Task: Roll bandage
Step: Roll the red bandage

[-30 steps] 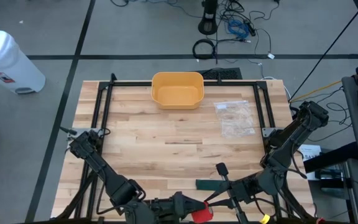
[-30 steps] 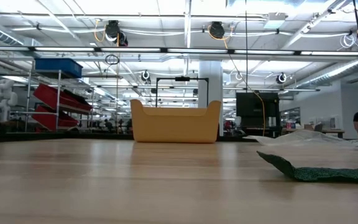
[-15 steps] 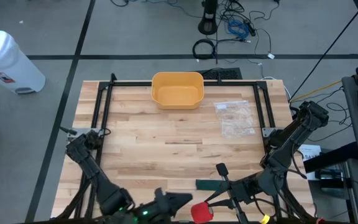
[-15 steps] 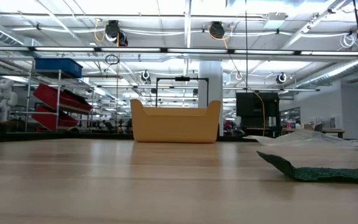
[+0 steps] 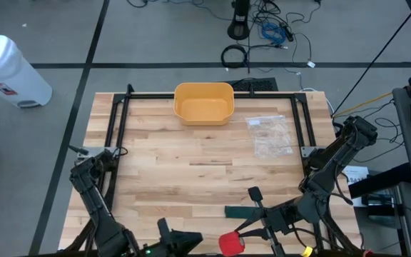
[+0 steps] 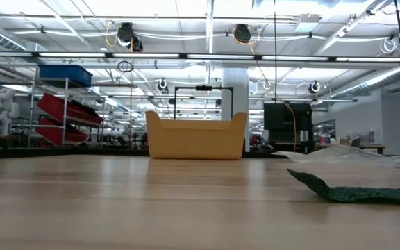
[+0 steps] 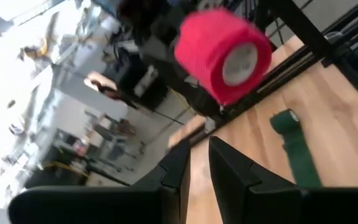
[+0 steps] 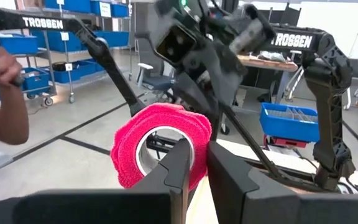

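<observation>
Now: right claw (image 5: 242, 239) grips red roll (image 5: 231, 243) past near edge | left claw (image 7: 194, 171) nearly closed, empty | table (image 5: 191, 150) middle open

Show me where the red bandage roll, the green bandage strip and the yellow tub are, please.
red bandage roll (image 8: 160, 146): right wrist view, on its fuzzy red side wall.
green bandage strip (image 5: 240, 212): high view, on the flat middle of the strip.
yellow tub (image 5: 203, 89): high view, on its far rim.
</observation>
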Available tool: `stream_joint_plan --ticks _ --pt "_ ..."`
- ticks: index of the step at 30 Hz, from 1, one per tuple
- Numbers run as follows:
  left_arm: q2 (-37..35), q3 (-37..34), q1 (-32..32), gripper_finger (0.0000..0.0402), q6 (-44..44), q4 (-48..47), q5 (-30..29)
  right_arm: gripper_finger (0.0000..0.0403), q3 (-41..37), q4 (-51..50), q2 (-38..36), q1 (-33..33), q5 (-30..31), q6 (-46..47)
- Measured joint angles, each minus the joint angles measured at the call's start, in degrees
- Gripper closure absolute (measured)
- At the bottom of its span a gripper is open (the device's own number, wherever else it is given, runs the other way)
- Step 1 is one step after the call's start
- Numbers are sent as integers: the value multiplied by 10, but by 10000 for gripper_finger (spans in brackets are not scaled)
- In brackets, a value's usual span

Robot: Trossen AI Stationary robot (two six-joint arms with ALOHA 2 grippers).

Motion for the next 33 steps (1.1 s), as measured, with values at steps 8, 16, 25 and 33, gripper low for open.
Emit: stream_joint_plan --ticks 8,16,25,33 --pt "0 -24 5 302 -70 7 -4 362 0 15 0 0 0 -11" --pt "0 -28 26 185 -83 112 -15 362 0 16 0 0 1 -17" --pt "0 -28 37 159 -96 173 83 362 0 16 0 0 2 -37" --pt "0 -28 48 159 -113 180 96 362 0 21 0 0 2 -45"
